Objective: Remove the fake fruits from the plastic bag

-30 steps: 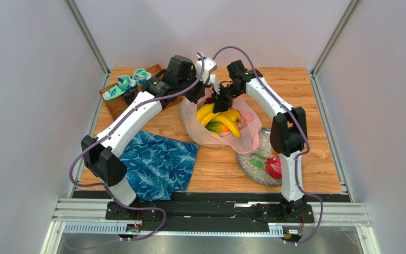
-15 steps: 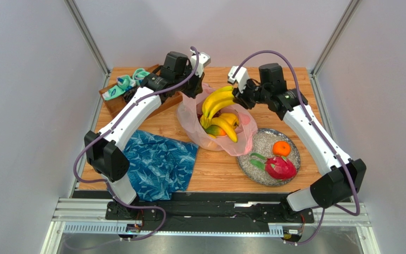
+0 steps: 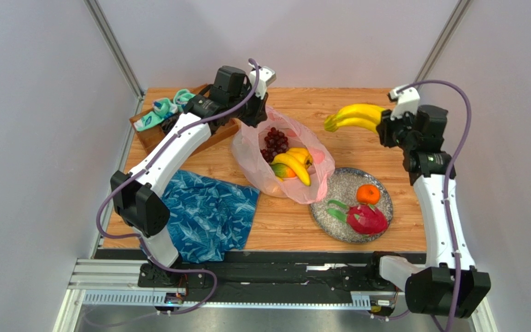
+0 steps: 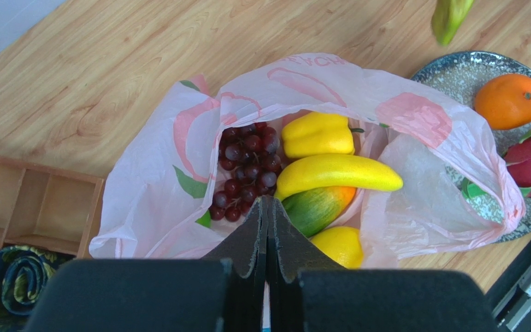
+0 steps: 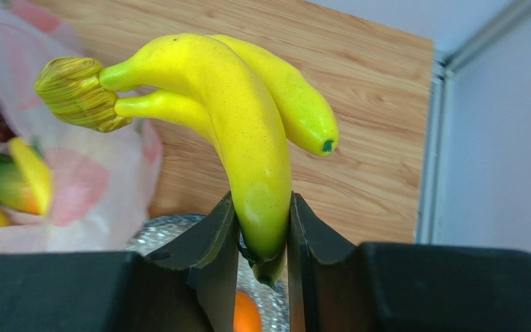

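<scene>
The right fingers (image 5: 213, 242) clamp one banana of the yellow banana bunch (image 3: 353, 115), held in the air over the far right of the bench (image 3: 282, 218), well apart from the plastic bag (image 3: 245, 153). The left fingers (image 4: 253, 238) are fully closed on the bag's rim. Grapes (image 4: 244, 169), a yellow pepper (image 4: 317, 135), a single banana (image 4: 337, 173) and a mango (image 4: 317, 207) lie inside.

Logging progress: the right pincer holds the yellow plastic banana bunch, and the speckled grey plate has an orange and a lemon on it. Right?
No lemon: the top view shows a magenta dragon fruit beside the round orange fruit on the speckled grey plate. The rest stands.
</scene>
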Available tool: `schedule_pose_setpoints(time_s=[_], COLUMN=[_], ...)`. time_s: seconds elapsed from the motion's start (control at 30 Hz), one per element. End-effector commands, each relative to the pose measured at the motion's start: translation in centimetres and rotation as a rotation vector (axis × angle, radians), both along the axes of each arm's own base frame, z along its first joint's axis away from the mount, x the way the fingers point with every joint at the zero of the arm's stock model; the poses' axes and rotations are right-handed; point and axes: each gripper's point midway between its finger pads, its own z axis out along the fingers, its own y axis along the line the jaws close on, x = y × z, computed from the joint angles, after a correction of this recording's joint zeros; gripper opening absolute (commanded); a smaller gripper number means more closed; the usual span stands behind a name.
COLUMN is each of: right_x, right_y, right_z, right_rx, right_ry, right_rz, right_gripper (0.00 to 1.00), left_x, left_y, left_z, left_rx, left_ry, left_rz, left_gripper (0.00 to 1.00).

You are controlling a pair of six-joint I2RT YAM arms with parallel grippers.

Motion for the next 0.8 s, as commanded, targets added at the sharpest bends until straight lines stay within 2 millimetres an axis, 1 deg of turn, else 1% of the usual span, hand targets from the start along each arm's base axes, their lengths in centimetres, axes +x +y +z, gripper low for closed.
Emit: schedule_pose_setpoints(time_s=[0.0, 0.07, 0.1, 0.13, 0.2, 0.27, 0.3, 0.37, 0.4, 0.43, 0.47, 0.5, 0.53, 0.57, 0.6, 0.63, 0.67, 0.7, 0.73, 0.77], right_x=[-0.8, -0.9, -0.8, -0.6, -0.5, -0.6, -1.1, -1.5, -1.7, -2.2, -2.3, -2.6, -3.2, -3.5, -4.0, -4.7, -5.3, -5.7, -6.1, -6.7], right_y=[-4.0, -5.0, -6.3, -6.4, -7.1, -7.2, -7.1, -6.9, -6.8, -6.7, -6.7, -6.6, -6.9, -7.1, -7.2, -7.0, -6.7, -6.5, -6.2, -6.0], right_z=[-5.1, -7.7, -8.5, -9.5, -10.6, -11.9, -13.1, -14.1, -14.4, -15.4, -15.5, -15.8, -16.8, -17.0, -17.2, -17.9, -18.3, -18.4, -17.7, -18.3], right_rx=[0.009, -0.007, -0.006, 0.006, -0.013, -0.020, -0.020, -0.036, -0.040, -0.036, -0.038, -0.049, -0.061, -0.070, -0.088, -0.092, -0.093, -0.099, -0.122, -0.125], right_ry=[0.053, 0.091, 0.105, 0.130, 0.152, 0.177, 0.202, 0.209, 0.205, 0.224, 0.223, 0.229, 0.253, 0.258, 0.262, 0.277, 0.290, 0.284, 0.253, 0.268], right_rz=[-0.063, -0.051, -0.067, -0.043, -0.028, 0.000, 0.008, 0.033, 0.038, 0.039, 0.040, 0.046, 0.026, 0.010, 0.008, 0.018, 0.032, 0.047, 0.069, 0.075], right_gripper=[0.05, 0.05, 0.05, 0.05, 0.06, 0.06, 0.06, 0.07, 0.08, 0.08, 0.08, 0.08, 0.08, 0.08, 0.09, 0.09, 0.09, 0.09, 0.09, 0.09], left_x=[-0.6, -0.7, -0.8, -1.1, -1.4, -1.8, -1.8, -2.0, -2.1, -2.0, -2.2, -2.2, -2.2, -2.4, -2.5, -2.7, -3.2, -3.5, -3.7, -4.1], left_y=[-0.6, -0.3, -0.2, 0.1, 0.4, 0.5, 0.4, 0.1, 0.1, 0.1, 0.2, 0.3, 0.4, 0.5, 0.7, 0.7, 0.8, 0.8, 0.9, 1.2], left_z=[0.9, 0.7, 0.7, 0.5, -0.4, -1.4, -1.9, -2.0, -1.5, -1.1, -0.4, 0.0, 0.3, 0.9, 1.2, 1.4, 1.5, 1.5, 1.6, 1.6], left_rx=[-0.021, -0.001, 0.012, 0.027, 0.060, 0.068, 0.065, 0.052, 0.043, 0.035, 0.030, 0.028, 0.024, 0.014, 0.006, -0.002, -0.012, -0.016, -0.018, -0.020], left_ry=[-0.003, -0.004, -0.013, -0.008, -0.010, 0.026, 0.044, 0.062, 0.053, 0.039, 0.018, 0.007, -0.003, -0.012, -0.014, -0.019, -0.017, -0.016, -0.022, -0.022], left_rz=[-0.049, -0.049, -0.059, -0.068, -0.093, -0.098, -0.103, -0.107, -0.106, -0.108, -0.113, -0.114, -0.111, -0.111, -0.106, -0.108, -0.113, -0.117, -0.118, -0.115], left_gripper=[0.00, 0.00, 0.00, 0.00, 0.00, 0.00, 0.00, 0.00, 0.00, 0.00, 0.00, 0.00, 0.00, 0.00, 0.00, 0.00, 0.00, 0.00, 0.00, 0.00])
